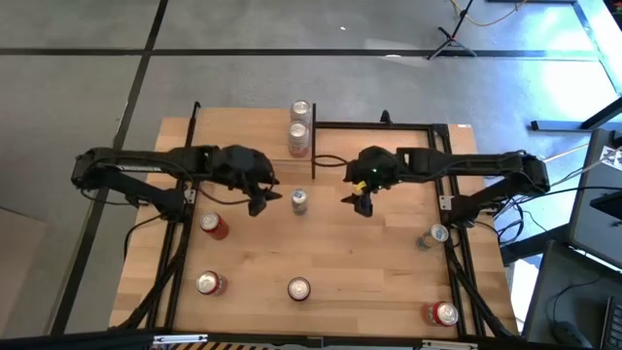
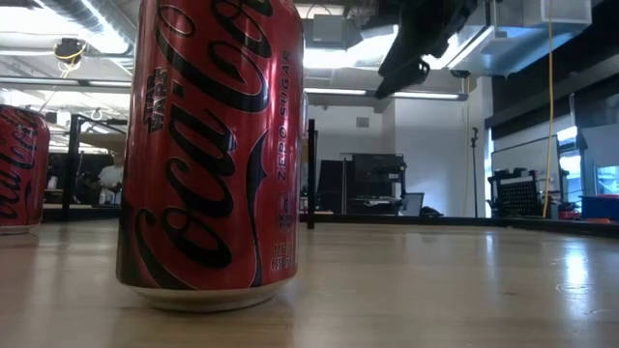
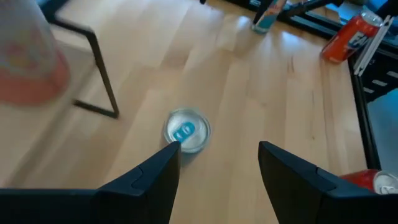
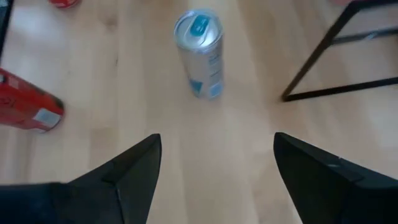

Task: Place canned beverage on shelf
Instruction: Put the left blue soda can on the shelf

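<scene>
A slim silver can with a blue tab (image 1: 298, 201) stands upright on its base on the tabletop, between my two grippers. It also shows in the left wrist view (image 3: 186, 130) and the right wrist view (image 4: 202, 53). My left gripper (image 1: 260, 202) is open just to its left and touches nothing (image 3: 217, 152). My right gripper (image 1: 360, 202) is open to its right, farther off, and empty (image 4: 217, 143). The shelf (image 1: 379, 123) with thin black posts stands at the far left to middle. A pinkish can (image 1: 298, 139) and another can (image 1: 300, 110) stand on its right end.
Red cans stand at the left (image 1: 214, 226), near left (image 1: 209, 283), near middle (image 1: 298, 289) and near right corner (image 1: 442, 313). A silver can (image 1: 432, 236) is at the right. The near-middle red can (image 2: 208, 145) fills the low view. A black shelf post (image 4: 311, 62) stands close to the silver can.
</scene>
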`<state>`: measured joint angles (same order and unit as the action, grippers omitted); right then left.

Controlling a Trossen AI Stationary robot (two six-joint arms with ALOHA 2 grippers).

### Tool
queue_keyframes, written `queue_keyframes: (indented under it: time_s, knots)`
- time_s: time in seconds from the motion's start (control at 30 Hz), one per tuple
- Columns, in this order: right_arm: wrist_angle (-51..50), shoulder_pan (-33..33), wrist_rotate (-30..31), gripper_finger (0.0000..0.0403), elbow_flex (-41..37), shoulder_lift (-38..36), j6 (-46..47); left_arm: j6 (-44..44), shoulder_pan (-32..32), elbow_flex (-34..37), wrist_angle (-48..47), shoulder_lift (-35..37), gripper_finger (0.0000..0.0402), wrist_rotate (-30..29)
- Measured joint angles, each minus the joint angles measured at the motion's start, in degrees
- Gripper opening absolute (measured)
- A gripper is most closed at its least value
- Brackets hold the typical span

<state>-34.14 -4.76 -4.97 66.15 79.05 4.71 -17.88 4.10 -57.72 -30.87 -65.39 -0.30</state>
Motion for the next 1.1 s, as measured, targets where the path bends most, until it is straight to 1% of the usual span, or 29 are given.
queue_keyframes:
  time_s: [0.13,0.3,0.4,0.57,0.7,0.87,1.0,1.1]
  knots:
    - [2.7,0.0,-1.8,0.0298,-2.6,0.0,2.3,-1.2,0.4,3.1,5.2,-0.6,0.0213,1.0]
    - [6.2,0.0,-2.2,0.0298,-3.8,0.0,2.5,-0.9,1.0,3.2,5.0,-4.6,0.0243,2.0]
    - [9.3,0.0,-2.2,0.0298,-4.8,0.0,2.7,0.9,1.0,3.2,4.9,-7.8,0.0267,3.0]
    - [14.5,0.0,-1.7,0.0298,-6.5,0.0,3.1,6.1,1.0,3.2,5.2,-11.7,0.0292,1.9]
    - [18.1,0.0,-0.5,0.0298,-7.9,0.0,3.2,10.6,1.0,3.2,5.3,-13.5,0.0295,0.5]
    - [18.1,0.0,0.8,0.0298,-7.9,0.1,3.9,14.5,1.2,3.2,7.1,-15.7,0.029,-1.6]
    - [18.3,0.0,0.9,0.0298,-7.9,1.8,3.6,15.1,1.8,3.2,10.8,-18.1,0.0289,-1.3]
    - [19.5,0.0,0.0,0.0298,-7.9,3.9,2.5,15.5,2.5,3.3,12.4,-19.6,0.0289,0.8]
